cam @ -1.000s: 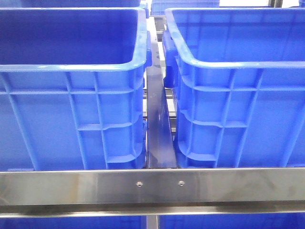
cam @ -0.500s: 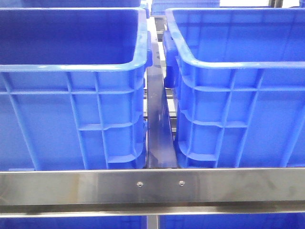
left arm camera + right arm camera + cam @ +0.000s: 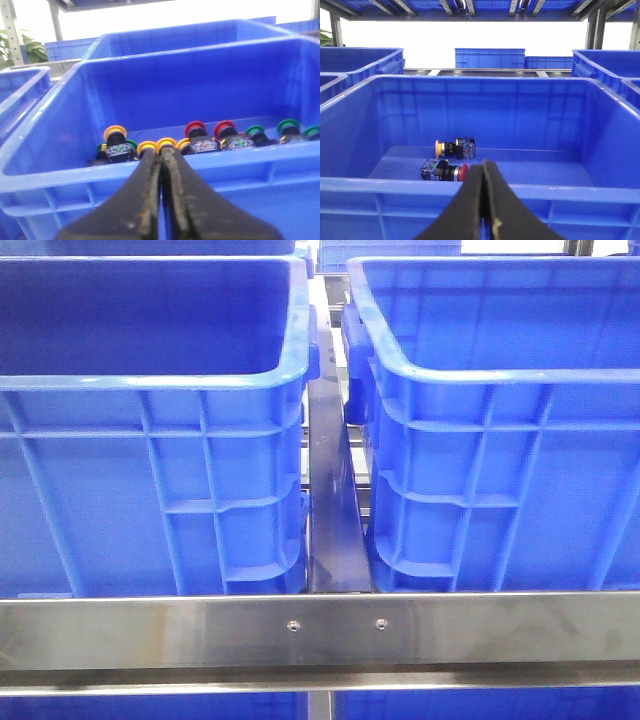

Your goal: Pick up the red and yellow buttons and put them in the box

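Blue crate (image 3: pixel 600 130) holds buttons (image 3: pixel 445 171) beyond right pincer (image 3: pixel 483 167) (closed)

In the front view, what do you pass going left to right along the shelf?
Left bin → dark divider bar → right bin.

No text, label, brand, number or sign can be read in any of the views.
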### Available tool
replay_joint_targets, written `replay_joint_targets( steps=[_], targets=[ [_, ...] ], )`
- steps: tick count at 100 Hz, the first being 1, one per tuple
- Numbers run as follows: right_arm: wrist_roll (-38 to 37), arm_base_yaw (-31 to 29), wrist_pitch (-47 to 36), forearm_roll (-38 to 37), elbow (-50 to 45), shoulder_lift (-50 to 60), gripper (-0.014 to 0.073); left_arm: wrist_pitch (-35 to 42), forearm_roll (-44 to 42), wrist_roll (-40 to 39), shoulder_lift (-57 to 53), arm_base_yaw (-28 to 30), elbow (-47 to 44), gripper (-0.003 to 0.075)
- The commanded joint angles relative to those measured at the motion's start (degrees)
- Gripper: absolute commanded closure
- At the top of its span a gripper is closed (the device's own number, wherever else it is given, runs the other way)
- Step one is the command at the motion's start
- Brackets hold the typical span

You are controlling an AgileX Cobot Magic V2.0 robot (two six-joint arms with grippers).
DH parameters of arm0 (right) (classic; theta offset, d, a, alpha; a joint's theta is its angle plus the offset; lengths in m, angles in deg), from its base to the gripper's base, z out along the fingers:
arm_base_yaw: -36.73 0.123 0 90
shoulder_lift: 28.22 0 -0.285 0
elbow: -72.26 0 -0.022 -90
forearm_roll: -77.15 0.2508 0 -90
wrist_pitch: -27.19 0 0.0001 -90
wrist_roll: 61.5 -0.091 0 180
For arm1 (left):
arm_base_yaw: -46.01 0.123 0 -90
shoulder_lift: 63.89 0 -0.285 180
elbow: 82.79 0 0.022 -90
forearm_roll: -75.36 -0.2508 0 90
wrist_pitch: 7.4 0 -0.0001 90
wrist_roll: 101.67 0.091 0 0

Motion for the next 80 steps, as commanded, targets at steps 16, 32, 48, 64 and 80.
replay_joint_targets(
  steps=[16, 32, 48, 64, 80],
  targets=[
    [0.05, 0.13, -4.40, -0.66, 0.08, 1.20, 0.0661, 4.76, 2.76, -0.66, -1.91, -0.06, -0.36, 0.0739],
    [0.05, 0.13, -4.40, -0.66, 0.08, 1.20, 0.0661, 4.71, 2.66, -0.56, -1.91, -0.06, -0.36, 0.0739],
    [0.05, 0.13, -4.40, -0.66, 0.08, 1.20, 0.0661, 4.20, 2.66, 1.02, -1.91, -0.06, -0.36, 0.0739],
    [0.05, 0.13, -4.40, -0.66, 0.08, 1.20, 0.0661, 4.20, 2.66, 1.02, -1.91, -0.06, -0.36, 0.0739],
    [0.05, 0.13, -4.40, -0.66, 0.08, 1.20, 0.0661, 4.20, 2.66, 1.02, -1.91, -0.06, -0.36, 0.0739]
  ],
)
